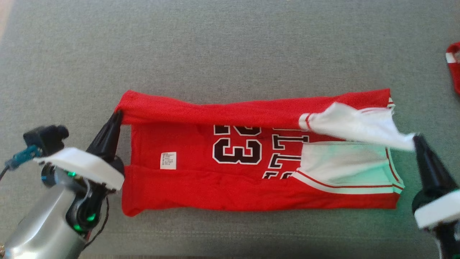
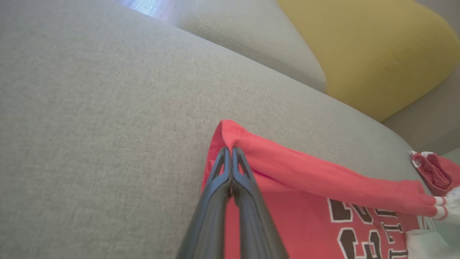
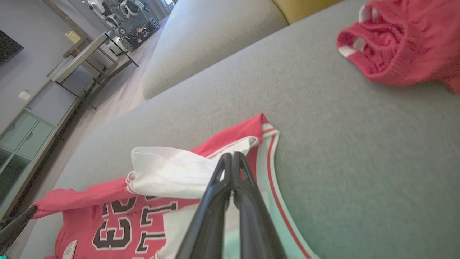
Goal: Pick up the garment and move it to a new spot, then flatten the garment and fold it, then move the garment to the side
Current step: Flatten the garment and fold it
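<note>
The garment [image 1: 201, 169] is a red jersey with a black number 23, white trim and a small white label, lying lengthwise on the grey sofa seat [image 1: 230, 54]. Its far long edge is lifted and folded toward me. My left gripper [image 1: 116, 116] is shut on the red corner at the left end, as the left wrist view confirms [image 2: 230, 149]. My right gripper [image 1: 416, 138] is shut on the tip of the white cloth at the right end, seen close in the right wrist view [image 3: 231, 155]. The lifted edge runs between both grips.
A second red-and-white piece of clothing [image 1: 453, 66] lies crumpled at the far right of the seat [image 3: 399, 46]. A yellow cushion [image 2: 370, 50] and grey back cushions [image 2: 251, 39] stand behind. Shelving and a floor [image 3: 118, 86] lie beyond the sofa's end.
</note>
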{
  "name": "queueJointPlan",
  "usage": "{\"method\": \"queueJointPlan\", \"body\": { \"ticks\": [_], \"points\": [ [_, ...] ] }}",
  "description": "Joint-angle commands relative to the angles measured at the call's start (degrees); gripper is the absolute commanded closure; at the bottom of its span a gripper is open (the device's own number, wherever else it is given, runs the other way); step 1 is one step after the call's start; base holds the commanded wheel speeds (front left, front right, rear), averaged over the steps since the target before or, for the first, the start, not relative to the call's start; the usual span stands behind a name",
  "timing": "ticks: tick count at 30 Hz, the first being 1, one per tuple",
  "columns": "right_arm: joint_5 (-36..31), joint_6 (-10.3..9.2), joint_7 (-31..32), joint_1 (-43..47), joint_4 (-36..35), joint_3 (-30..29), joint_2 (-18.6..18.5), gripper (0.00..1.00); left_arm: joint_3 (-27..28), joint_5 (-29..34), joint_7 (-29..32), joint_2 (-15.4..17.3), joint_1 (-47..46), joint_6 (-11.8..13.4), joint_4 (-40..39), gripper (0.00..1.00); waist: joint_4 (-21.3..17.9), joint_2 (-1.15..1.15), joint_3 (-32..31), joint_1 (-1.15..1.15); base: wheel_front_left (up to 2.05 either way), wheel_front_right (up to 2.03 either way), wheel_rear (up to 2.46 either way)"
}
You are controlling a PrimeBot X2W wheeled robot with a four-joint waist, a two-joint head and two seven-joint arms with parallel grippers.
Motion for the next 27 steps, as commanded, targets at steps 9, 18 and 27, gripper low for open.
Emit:
{"method": "queueJointPlan", "body": {
  "ticks": [9, 18, 27],
  "points": [
    [0.9, 0.21, -2.7, 5.2, 0.8, 4.6, -0.3, 1.0, 2.4, -1.8, 0.2, 2.3, 3.1, 2.0, -0.4, 0.91, -0.9, 0.0, 0.0, 0.0, 0.0, 0.0, 0.0],
    [-4.3, 0.21, -6.8, 5.1, 1.8, 7.8, -0.3, 0.0, 2.7, 0.9, -1.6, 0.2, 3.0, 2.5, 3.5, 0.0, -1.4, 0.0, -0.5, 0.0, 0.0, 0.0, 0.0],
    [-14.0, 0.21, -16.0, 1.5, 0.9, 7.8, -0.3, 0.0, 11.1, 15.0, -2.3, -2.8, 5.6, 9.0, -4.7, 0.0, -1.1, 0.0, -2.5, 0.0, 0.0, 0.0, 0.0]
  ]
}}
